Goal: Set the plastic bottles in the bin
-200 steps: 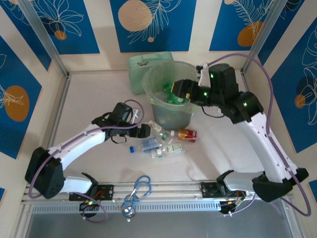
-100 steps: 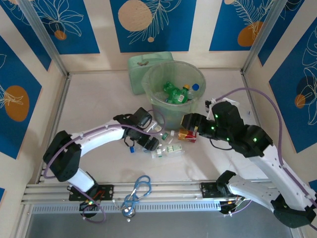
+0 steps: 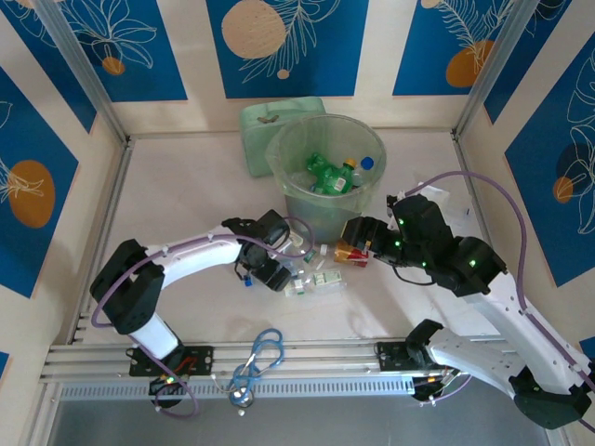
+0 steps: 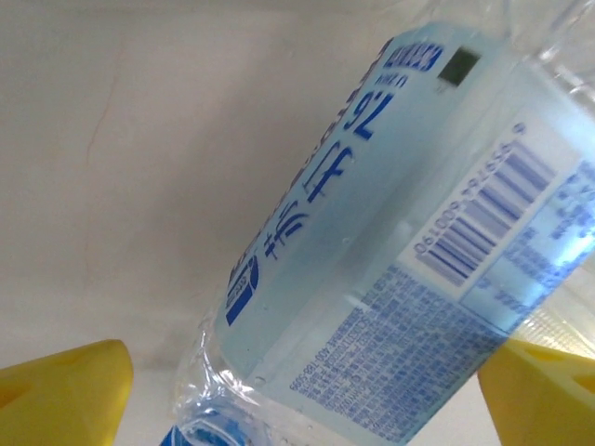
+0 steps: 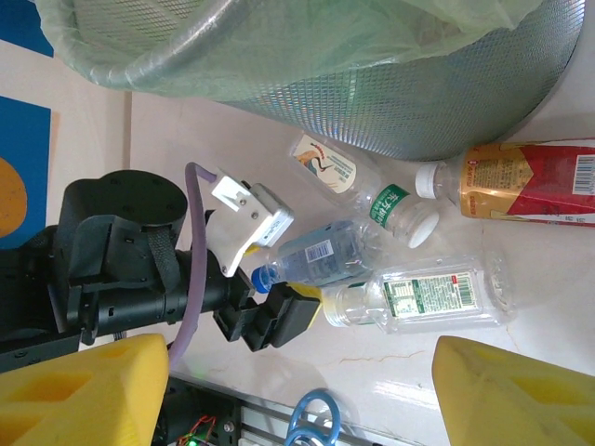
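Plastic bottles (image 3: 314, 269) in two lots: a handful on their sides on the table just in front of the bin (image 3: 284, 190), more down inside it, green ones among them. Since half a second ago, little change: left gripper (image 3: 276, 271) edged closer onto the loose cluster, right gripper (image 3: 353, 229) hardly shifted. A second ago held over the bin, now still high, in front of its right side.

Pale cream table (image 3: 186, 195), aluminium rail (image 3: 307, 358) along the near edge, blue loops (image 3: 267, 347) lying on it. Mint-green square box (image 3: 270, 119) behind the bin. Walls of cream and blue panels (image 3: 284, 42) with leaf drawings and orange discs.

Left arm bowed in from the left, wrist low, yellow fingers apart on either side of a clear blue-labelled bottle (image 4: 372, 232), a gap showing beside one pad (image 4: 65, 390), so not clamped. Right arm folded at the elbow, fingers spread wide and empty, near the red-labelled bottle (image 5: 530, 181).
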Action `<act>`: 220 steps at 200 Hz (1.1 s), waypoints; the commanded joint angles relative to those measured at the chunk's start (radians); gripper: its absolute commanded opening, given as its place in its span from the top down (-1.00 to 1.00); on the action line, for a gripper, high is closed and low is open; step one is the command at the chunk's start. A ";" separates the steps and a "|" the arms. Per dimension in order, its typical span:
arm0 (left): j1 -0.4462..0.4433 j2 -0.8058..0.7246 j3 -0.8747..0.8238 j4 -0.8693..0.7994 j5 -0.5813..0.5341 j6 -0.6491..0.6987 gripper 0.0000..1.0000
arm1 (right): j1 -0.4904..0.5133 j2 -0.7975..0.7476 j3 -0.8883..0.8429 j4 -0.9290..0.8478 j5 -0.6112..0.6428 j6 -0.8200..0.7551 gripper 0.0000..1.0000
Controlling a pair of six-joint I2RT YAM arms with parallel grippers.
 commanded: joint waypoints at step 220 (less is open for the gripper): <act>-0.005 -0.152 -0.135 -0.054 0.051 -0.130 0.01 | 0.013 0.079 0.022 0.059 -0.027 -0.014 -0.39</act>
